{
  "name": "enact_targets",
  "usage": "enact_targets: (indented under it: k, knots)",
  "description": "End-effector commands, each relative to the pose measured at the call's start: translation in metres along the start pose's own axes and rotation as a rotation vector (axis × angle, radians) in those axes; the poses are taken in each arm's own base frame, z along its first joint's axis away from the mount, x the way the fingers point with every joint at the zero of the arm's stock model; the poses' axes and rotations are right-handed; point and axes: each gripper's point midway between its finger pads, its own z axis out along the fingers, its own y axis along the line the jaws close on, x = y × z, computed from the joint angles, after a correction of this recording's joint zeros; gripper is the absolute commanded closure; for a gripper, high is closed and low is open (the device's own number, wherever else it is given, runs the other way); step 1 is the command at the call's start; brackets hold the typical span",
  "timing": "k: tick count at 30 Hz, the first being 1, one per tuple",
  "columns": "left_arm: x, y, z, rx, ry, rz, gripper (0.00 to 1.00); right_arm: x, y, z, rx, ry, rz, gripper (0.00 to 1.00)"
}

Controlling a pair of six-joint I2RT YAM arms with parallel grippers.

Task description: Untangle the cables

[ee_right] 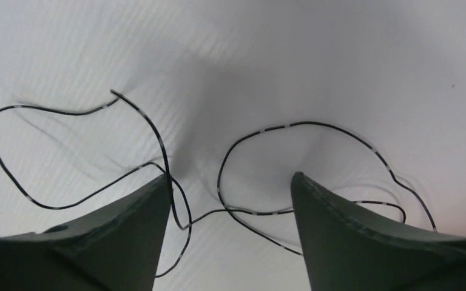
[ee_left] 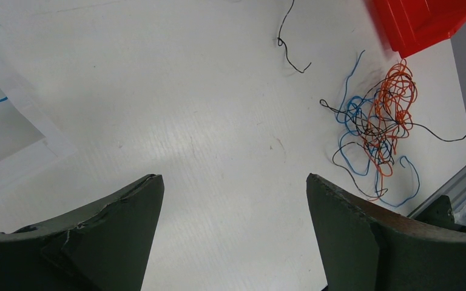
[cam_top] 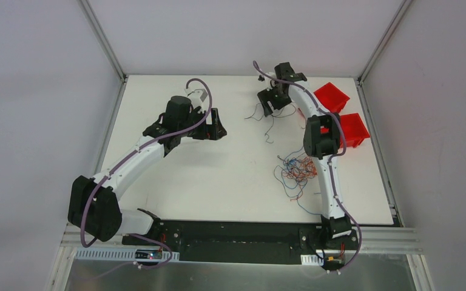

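Barely begun: tangle (ee_left: 387, 118) knotted, few black cables (ee_right: 297, 124) clear beyond it. Right hand (ee_right: 230, 177) wide open astride one, gripping nothing; left hand (ee_left: 233, 176) open, empty, well apart from tangle.

The left arm (cam_top: 135, 159) rises from its base at the near left corner of the tabletop (cam_top: 230, 182), bends at the elbow and reaches toward the far edge. Its left gripper (cam_top: 217, 126) faces right, jaws spread wide. The right arm (cam_top: 327, 163) stretches from the near right edge toward the far edge, then folds leftward. The right gripper (cam_top: 269, 102) points down close to the surface, jaws parted.
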Motion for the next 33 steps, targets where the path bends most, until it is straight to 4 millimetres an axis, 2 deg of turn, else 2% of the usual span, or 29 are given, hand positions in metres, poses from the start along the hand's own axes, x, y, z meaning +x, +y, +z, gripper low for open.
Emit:
enact_targets:
  k: [1, 3, 7, 8, 12, 13, 14, 15, 18, 22, 26, 30, 31, 32, 33]
  knots:
    - [-0.009, -0.01, -0.001, 0.031, -0.002, 0.03, 0.1, 0.023, 0.013, -0.004, -0.061, 0.088, 0.028, 0.36]
    - [-0.008, -0.01, -0.001, 0.03, -0.001, 0.028, 0.1, 0.038, 0.017, -0.002, -0.059, 0.128, 0.045, 0.5]
    - [-0.009, -0.011, -0.005, 0.029, -0.007, 0.033, 0.1, 0.051, 0.022, -0.007, -0.027, 0.168, 0.064, 0.77]
    - [-0.01, -0.011, -0.007, 0.029, -0.01, 0.036, 0.1, 0.053, 0.024, -0.008, -0.018, 0.18, 0.069, 0.82]
    - [-0.01, -0.01, -0.012, 0.021, -0.014, 0.043, 0.1, 0.064, 0.037, -0.007, 0.027, 0.22, 0.052, 0.86]
    - [-0.009, -0.01, -0.013, 0.018, -0.016, 0.044, 0.1, 0.064, 0.041, -0.006, 0.036, 0.218, 0.047, 0.89]
    - [-0.009, -0.009, -0.015, 0.016, -0.017, 0.046, 0.1, 0.066, 0.047, -0.005, 0.036, 0.218, 0.046, 0.96]
    - [-0.008, -0.009, -0.016, 0.012, -0.017, 0.049, 0.1, 0.065, 0.055, -0.006, 0.022, 0.212, 0.047, 1.0]
    - [-0.006, -0.006, -0.021, -0.001, -0.022, 0.053, 0.1, 0.054, 0.089, -0.018, -0.09, 0.138, 0.095, 1.0]
    - [-0.004, -0.005, -0.026, -0.008, -0.027, 0.054, 0.09, 0.03, 0.13, -0.052, -0.269, -0.041, 0.176, 1.0]
    - [-0.003, -0.005, -0.029, -0.004, -0.031, 0.042, 0.09, -0.003, 0.157, -0.1, -0.472, -0.184, 0.274, 1.0]
    - [-0.006, -0.007, -0.034, 0.002, -0.047, 0.032, 0.09, -0.036, 0.17, -0.154, -0.702, -0.321, 0.383, 1.0]
    - [-0.007, -0.008, -0.036, 0.002, -0.052, 0.032, 0.09, -0.044, 0.171, -0.173, -0.762, -0.368, 0.4, 1.0]
    - [-0.008, -0.009, -0.038, 0.004, -0.058, 0.033, 0.09, -0.049, 0.166, -0.181, -0.789, -0.401, 0.429, 1.0]
    - [-0.008, -0.008, -0.04, 0.002, -0.062, 0.032, 0.09, -0.055, 0.164, -0.198, -0.835, -0.449, 0.439, 1.0]
